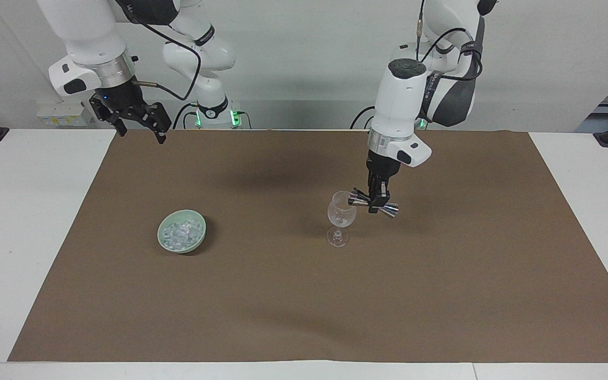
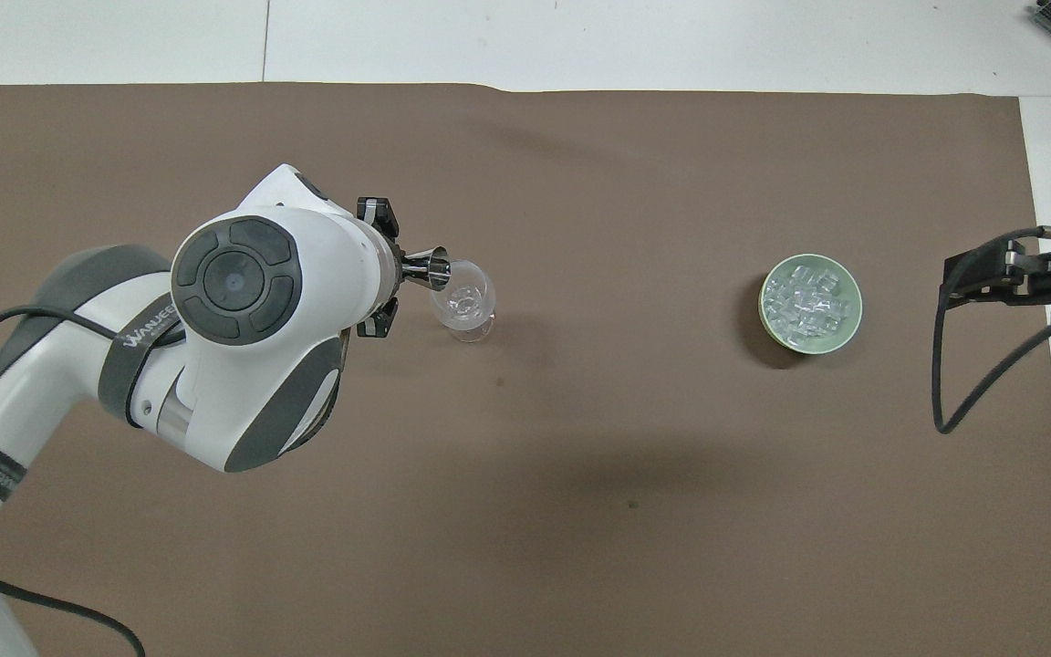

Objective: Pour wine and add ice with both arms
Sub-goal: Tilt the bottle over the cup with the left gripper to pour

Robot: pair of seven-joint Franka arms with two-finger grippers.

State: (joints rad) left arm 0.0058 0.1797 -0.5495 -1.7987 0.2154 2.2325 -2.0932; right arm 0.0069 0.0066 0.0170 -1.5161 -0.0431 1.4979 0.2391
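Left gripper [image 1: 377, 203] clamps jigger [image 1: 373, 202] (contents unseen) at glass [image 1: 341, 214]; right gripper [image 1: 138, 126] wide

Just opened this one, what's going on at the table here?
The left end effector is shut on a shiny metal double-ended jigger, holding it tipped sideways with one mouth at the rim of the clear stemmed wine glass standing on the brown mat. The heap of clear ice chunks sits in the pale green bowl, toward the right arm's end of the table. The right end effector waits open above the mat's right side.
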